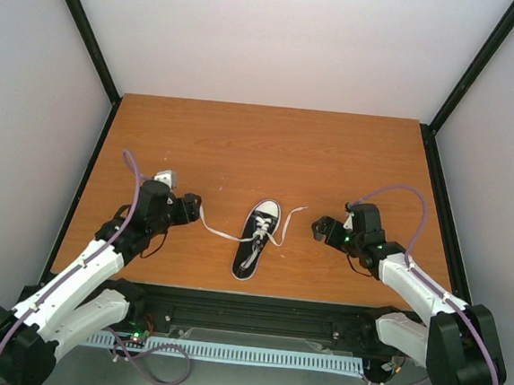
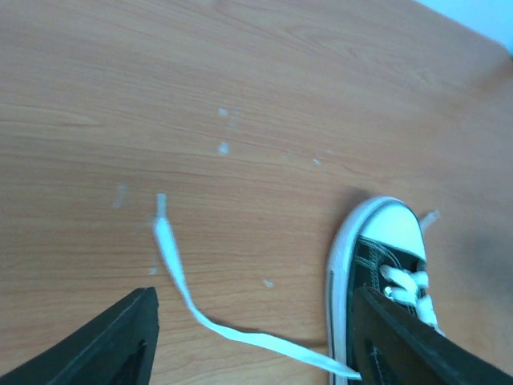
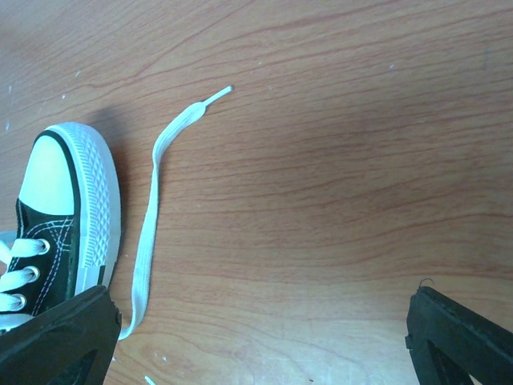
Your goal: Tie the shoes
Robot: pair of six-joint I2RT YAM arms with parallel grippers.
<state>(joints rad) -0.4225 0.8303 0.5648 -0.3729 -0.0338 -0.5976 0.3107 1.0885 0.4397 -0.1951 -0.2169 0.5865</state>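
A small black sneaker (image 1: 256, 239) with a white toe cap stands mid-table, toe pointing away from the arms. Its white laces are untied: one end (image 1: 217, 232) trails left, the other (image 1: 293, 214) trails right. My left gripper (image 1: 192, 210) is open, left of the shoe. In the left wrist view the left lace (image 2: 172, 265) lies on the wood between the fingers (image 2: 120, 341), with the shoe (image 2: 385, 249) by the right finger. My right gripper (image 1: 321, 227) is open, right of the shoe. In the right wrist view the right lace (image 3: 147, 241) and shoe (image 3: 64, 216) lie by the left finger (image 3: 56, 341).
The wooden table (image 1: 270, 149) is boxed in by white walls and black frame posts (image 1: 83, 24) at the back corners. A black rail and white cable tray (image 1: 243, 353) run along the near edge between the arm bases.
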